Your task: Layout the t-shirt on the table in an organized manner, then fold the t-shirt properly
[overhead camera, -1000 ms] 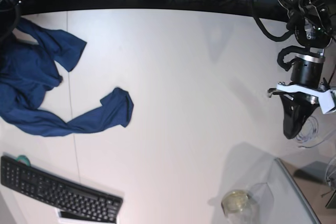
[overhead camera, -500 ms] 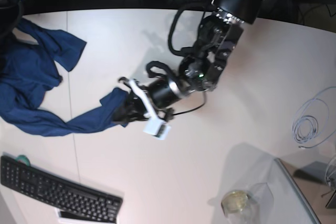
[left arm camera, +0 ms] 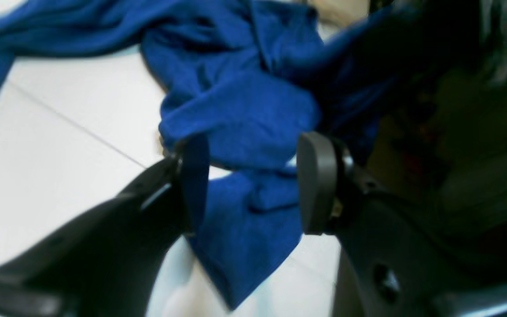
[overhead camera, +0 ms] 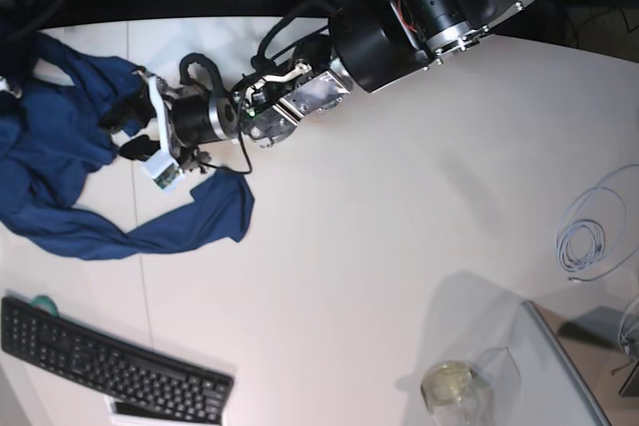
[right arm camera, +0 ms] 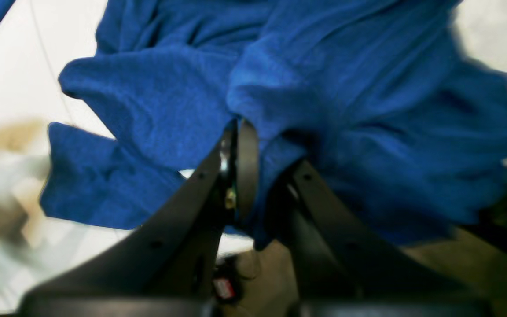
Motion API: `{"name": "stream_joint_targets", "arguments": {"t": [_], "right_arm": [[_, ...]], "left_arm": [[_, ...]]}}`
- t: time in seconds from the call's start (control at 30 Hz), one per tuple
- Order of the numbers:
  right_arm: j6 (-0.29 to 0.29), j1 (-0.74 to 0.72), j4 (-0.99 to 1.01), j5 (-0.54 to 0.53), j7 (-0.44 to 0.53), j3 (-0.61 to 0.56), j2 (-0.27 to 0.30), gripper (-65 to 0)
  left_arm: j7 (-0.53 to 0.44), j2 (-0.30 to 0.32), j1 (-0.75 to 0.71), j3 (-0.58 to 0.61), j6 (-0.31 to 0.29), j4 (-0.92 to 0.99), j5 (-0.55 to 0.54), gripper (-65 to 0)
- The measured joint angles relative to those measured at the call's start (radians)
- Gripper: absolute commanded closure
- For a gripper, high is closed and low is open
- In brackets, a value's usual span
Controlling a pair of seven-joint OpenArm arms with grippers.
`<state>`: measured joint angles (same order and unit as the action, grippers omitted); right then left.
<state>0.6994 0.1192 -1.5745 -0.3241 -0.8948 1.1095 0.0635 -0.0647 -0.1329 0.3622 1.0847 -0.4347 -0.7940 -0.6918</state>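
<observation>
The t-shirt (right arm camera: 156,101) is soft, matt navy knit cloth with a faintly fuzzy nap, the table (overhead camera: 399,226) a smooth white top with a slight sheen, and the left gripper (left arm camera: 249,185) smooth, matt black plastic with rounded pads.

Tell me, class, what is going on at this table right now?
A two-armed robot is working on a crumpled navy t-shirt lying at one end of the white table. The right tool is shut on a fold of the t-shirt. The left arm reaches across the table, and its left tool stands open just over a bunched sleeve, holding nothing. The shirt is not yet laid flat, so no folding has begun. A black keyboard lies near the table's edge.
</observation>
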Motion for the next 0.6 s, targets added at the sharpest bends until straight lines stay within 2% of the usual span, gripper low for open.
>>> {"name": "stream_joint_targets", "arguments": {"t": [0.07,0.1,0.13,0.2,0.3,0.37,0.43,0.47,0.53,0.6], "right_arm": [[-0.005,-0.022,0.071,0.013,0.053,0.003,0.031,-0.2],[-0.006,-0.026,0.091,0.008,0.079,0.003,0.040,-0.2],[-0.006,-0.032,0.105,0.003,0.100,-0.001,0.046,-0.2],[-0.006,-0.029,0.109,0.004,0.127,0.001,0.053,-0.2],[-0.006,-0.030,0.095,0.006,0.144,0.035,0.050,-0.2],[-0.006,-0.039,0.072,0.006,0.145,0.067,0.054,-0.2],[-0.006,-0.047,0.067,0.006,0.164,0.088,0.074,-0.2],[-0.026,-0.048,0.063,0.006,0.163,0.094,0.080,-0.2],[-0.118,-0.045,0.071,0.006,0.163,0.091,0.090,-0.8],[-0.150,-0.047,0.114,0.003,0.163,0.076,0.098,-1.7]], "left_arm": [[-0.025,0.005,0.000,-0.050,-0.006,0.003,-0.026,-18.1],[-0.035,0.030,-0.011,-0.087,-0.011,-0.005,-0.028,-13.5],[-0.041,0.068,-0.031,-0.134,-0.019,-0.012,-0.035,-9.1],[-0.036,0.170,-0.103,-0.242,0.018,-0.038,-0.037,-0.7],[-0.004,0.343,-0.228,-0.386,0.020,-0.117,-0.020,0.0],[0.000,0.411,-0.301,-0.473,0.030,-0.201,-0.022,0.0],[-0.032,0.445,-0.355,-0.564,-0.006,-0.290,-0.031,0.0],[-0.030,0.459,-0.381,-0.603,-0.006,-0.325,-0.034,0.0],[-0.020,0.506,-0.453,-0.692,-0.011,-0.381,-0.031,0.0],[0.009,0.550,-0.533,-0.786,0.014,-0.414,-0.023,0.0]]}}
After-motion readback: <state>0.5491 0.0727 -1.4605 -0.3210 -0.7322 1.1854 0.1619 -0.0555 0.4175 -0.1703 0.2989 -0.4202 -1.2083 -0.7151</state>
